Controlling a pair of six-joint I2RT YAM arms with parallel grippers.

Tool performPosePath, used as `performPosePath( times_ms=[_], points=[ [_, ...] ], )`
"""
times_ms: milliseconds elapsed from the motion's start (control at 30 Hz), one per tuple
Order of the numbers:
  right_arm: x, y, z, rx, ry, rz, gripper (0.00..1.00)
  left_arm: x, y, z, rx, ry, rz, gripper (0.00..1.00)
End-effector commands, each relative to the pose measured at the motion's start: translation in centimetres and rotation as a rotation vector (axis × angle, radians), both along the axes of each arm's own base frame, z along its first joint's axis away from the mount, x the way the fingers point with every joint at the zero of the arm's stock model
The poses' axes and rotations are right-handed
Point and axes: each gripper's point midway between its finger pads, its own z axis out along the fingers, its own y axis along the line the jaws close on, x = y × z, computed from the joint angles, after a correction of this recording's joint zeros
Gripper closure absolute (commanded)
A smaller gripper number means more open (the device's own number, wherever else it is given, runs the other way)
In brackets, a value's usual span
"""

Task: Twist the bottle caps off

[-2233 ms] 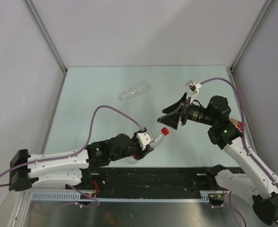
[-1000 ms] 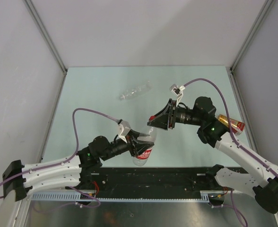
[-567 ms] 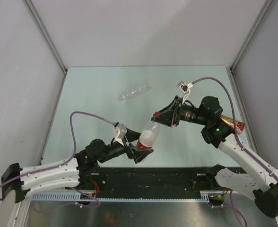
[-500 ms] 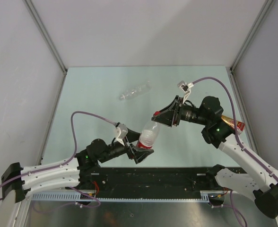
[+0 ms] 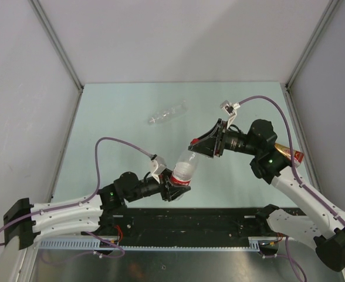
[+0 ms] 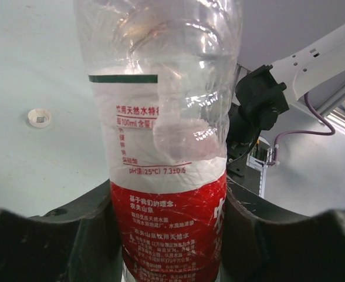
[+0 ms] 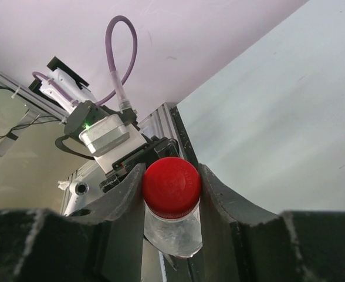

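Pale green surface point(image 5: 119, 141) lay under both arms. Left gripper point(image 5: 172, 188) squeezed the red-label bottle point(image 5: 185, 169) low down and held it tilted. Right gripper point(image 5: 199, 145) was closed tight on its red cap point(image 7: 172, 179). One crinkled bottle point(image 5: 168, 113) lay well apart.

The glossy clear plastic bottle point(image 6: 166, 88) carries a smooth red cap point(image 7: 172, 180).
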Motion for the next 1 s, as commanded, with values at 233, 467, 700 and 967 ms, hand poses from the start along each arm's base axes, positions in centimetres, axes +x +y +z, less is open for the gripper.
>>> performPosePath(
  times_ms=[233,467,700,967],
  points=[
    [2.3,-1.1,0.7,0.037,0.020,-0.064,0.11,2.6,2.4,0.8,0.084,-0.153,0.151,0.67],
    [4.1,-1.9,-1.4,-0.020,0.074,-0.147,0.02,4.0,3.9,-3.5,0.350,-0.154,0.217,0.65],
    [4.6,-3.0,-4.0,-0.092,0.195,-0.222,0.01,3.8,4.7,-6.1,0.536,-0.278,0.260,0.54],
    [4.0,-3.9,-6.0,-0.153,0.285,-0.247,0.01,5.7,4.9,-6.8,0.686,-0.373,0.355,0.55]
  ],
)
